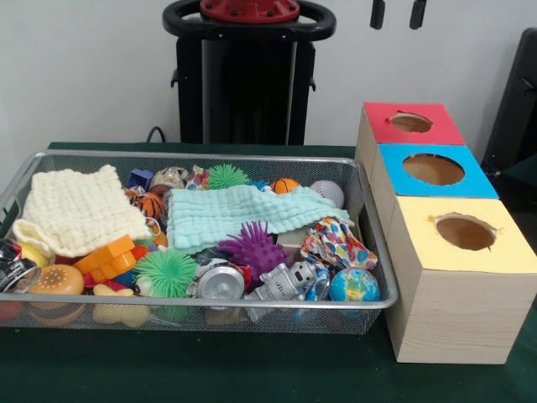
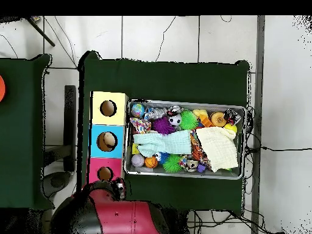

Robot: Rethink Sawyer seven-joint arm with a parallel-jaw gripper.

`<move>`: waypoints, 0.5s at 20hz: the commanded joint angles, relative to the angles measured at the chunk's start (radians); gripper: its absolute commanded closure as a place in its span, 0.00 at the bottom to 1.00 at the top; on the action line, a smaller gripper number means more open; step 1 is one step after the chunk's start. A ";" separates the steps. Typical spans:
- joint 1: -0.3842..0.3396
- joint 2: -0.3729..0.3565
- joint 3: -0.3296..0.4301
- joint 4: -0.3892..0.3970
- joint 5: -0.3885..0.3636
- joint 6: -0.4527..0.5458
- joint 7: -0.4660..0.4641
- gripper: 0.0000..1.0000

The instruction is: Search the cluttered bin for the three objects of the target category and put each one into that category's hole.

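Note:
A wire-mesh bin [image 1: 201, 304] [image 2: 244, 140] is packed with toys and cloths. On top lie a cream cloth [image 1: 75, 210] [image 2: 218, 148], a mint cloth [image 1: 239, 210] [image 2: 161, 144] and a patterned cloth [image 1: 336, 243]. Among them sit a purple spiky ball [image 1: 254, 245] [image 2: 162, 125], a green spiky ball [image 1: 165, 271], a globe ball [image 1: 353, 285] [image 2: 138, 110], a baseball [image 1: 328, 192] and a small basketball [image 1: 285, 185]. Beside the bin stand three boxes with holes: red [image 1: 377, 130] [image 2: 94, 173], blue [image 1: 474, 180] [image 2: 95, 141], yellow [image 1: 419, 243] [image 2: 96, 108]. My gripper [image 1: 397, 13] shows only its tips, open and empty, high above the red box.
Also in the bin are a silver robot toy [image 1: 285, 284], orange blocks [image 1: 109, 259], a burger toy [image 1: 57, 281], a silver can [image 1: 220, 281] and a second green spiky ball [image 1: 226, 176]. Green cloth covers the table [image 1: 252, 369] around the bin and boxes.

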 commanded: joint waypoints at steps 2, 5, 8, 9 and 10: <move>-0.018 0.053 0.003 -0.094 -0.010 0.130 0.165 0.00; -0.018 0.063 0.004 -0.108 -0.010 0.135 0.165 0.00; -0.023 0.075 0.008 -0.118 -0.008 0.130 0.159 0.00; -0.023 0.078 0.008 -0.122 -0.009 0.127 0.158 0.00; -0.024 0.082 0.007 -0.126 -0.012 0.127 0.157 0.00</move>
